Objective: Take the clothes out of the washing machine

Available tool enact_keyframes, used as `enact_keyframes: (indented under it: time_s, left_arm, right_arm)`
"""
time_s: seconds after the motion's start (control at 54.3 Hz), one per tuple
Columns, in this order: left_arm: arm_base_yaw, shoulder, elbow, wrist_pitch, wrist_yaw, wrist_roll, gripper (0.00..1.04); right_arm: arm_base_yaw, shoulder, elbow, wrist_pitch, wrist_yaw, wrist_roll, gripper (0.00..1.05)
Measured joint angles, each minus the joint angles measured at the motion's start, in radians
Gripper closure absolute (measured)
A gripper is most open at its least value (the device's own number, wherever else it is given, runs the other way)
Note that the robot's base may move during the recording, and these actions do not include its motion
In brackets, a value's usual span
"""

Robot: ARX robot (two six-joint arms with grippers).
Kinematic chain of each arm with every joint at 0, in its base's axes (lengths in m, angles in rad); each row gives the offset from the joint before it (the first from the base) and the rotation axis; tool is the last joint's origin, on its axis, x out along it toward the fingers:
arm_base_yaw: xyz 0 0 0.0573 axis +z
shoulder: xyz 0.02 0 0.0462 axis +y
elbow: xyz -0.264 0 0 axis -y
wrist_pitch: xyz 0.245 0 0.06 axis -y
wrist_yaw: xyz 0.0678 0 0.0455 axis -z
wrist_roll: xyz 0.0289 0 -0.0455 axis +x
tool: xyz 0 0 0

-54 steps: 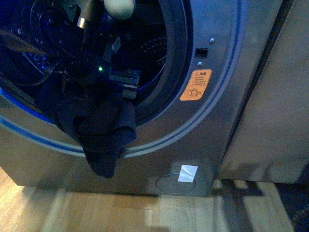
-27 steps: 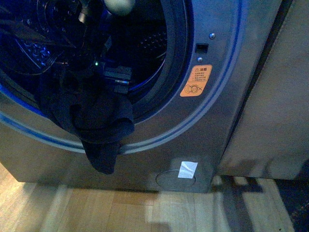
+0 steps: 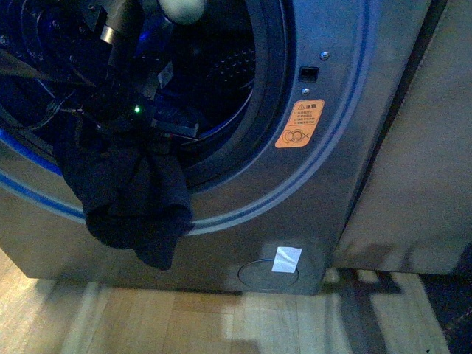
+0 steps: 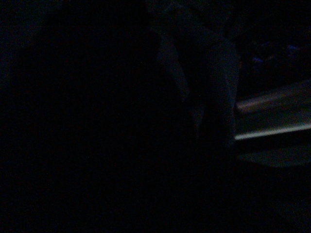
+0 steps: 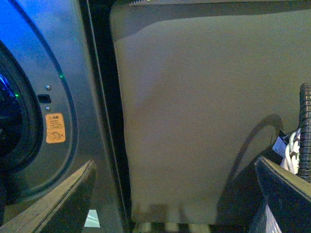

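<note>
Status: the clothes (image 3: 136, 199) are partway out. The dark bundle is draped over the lower lip of the washing machine (image 3: 332, 147) mouth. Its upper part sits at the rim and its lower end hangs down the grey front, clear of the wooden floor (image 3: 221, 324). The left gripper (image 3: 173, 124) sits in the mouth right at the top of the bundle. The cloth looks gathered under it, but the front view is too murky to show the jaws and the left wrist view is dark, so we cannot tell whether it is pinching the fabric. The right gripper (image 5: 170, 208) is off to the side, facing the beige panel (image 5: 194, 111) next to the machine. Its fingers (image 5: 53, 199) are spread wide and hold nothing. As we read it, the reach-in is done and the garment is at the rim. Left to do: lift it fully clear of the lip and carry it off; no drop-off spot is in view. Count: one garment visible, one machine, one orange sticker (image 3: 299, 125), one white label (image 3: 286, 261). The visible part of the drum (image 3: 228, 70) wall shows nothing else, though much of the inside is hidden.
</note>
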Motion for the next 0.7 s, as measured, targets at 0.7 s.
enact_keyframes:
  time_s: [0.7]
  left_arm:
    - [-0.008,-0.52,-0.549,0.314,0.231,0.048,0.93]
  right_arm:
    - [0.0,0.0,0.0,0.0,0.0,0.0,0.07]
